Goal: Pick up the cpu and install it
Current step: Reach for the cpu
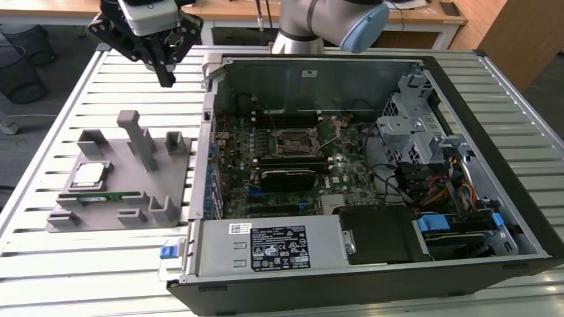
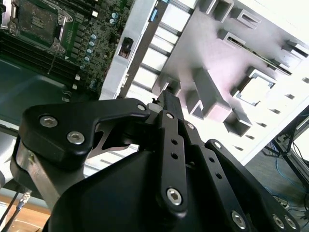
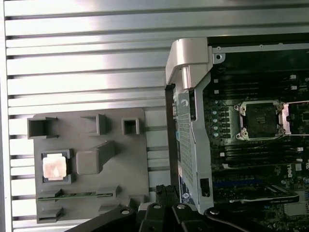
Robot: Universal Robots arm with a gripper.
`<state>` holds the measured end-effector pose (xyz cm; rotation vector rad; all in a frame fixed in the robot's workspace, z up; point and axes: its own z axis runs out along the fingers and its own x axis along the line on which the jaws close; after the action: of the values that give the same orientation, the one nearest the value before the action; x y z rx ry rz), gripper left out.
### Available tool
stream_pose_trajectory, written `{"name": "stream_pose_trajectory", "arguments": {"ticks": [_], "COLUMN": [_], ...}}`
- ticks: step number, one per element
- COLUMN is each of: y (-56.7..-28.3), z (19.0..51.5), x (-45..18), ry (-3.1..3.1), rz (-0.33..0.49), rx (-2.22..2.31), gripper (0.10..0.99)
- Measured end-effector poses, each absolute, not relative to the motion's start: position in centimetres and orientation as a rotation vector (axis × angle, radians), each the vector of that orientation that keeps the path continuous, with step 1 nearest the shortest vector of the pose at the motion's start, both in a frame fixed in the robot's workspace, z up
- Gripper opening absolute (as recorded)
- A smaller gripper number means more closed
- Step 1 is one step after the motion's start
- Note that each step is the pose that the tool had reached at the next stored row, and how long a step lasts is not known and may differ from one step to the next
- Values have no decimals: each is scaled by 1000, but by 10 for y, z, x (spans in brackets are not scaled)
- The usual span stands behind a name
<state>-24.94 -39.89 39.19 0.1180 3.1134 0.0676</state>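
- Cpu lies flat in a pocket of the grey holder, probably to keep it located for pickup.
- Gripper hangs above the table, fingers pressed together, empty.
- Motherboard socket is uncovered.

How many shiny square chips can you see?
1. The cpu sits in a pocket of the grey holder, on the exterior view's left of the open computer case. The socket inside the case looks empty.

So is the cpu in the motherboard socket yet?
No, the cpu lies in its pocket on the grey holder, and the socket stands empty.
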Motion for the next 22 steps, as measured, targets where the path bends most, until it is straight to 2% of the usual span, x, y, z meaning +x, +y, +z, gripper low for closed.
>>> {"name": "stream_pose_trajectory", "arguments": {"ticks": [22], "y": [-399], "z": [391], "x": [-280], "ry": [3115], "rz": [68], "rx": [118], "gripper": [114]}}
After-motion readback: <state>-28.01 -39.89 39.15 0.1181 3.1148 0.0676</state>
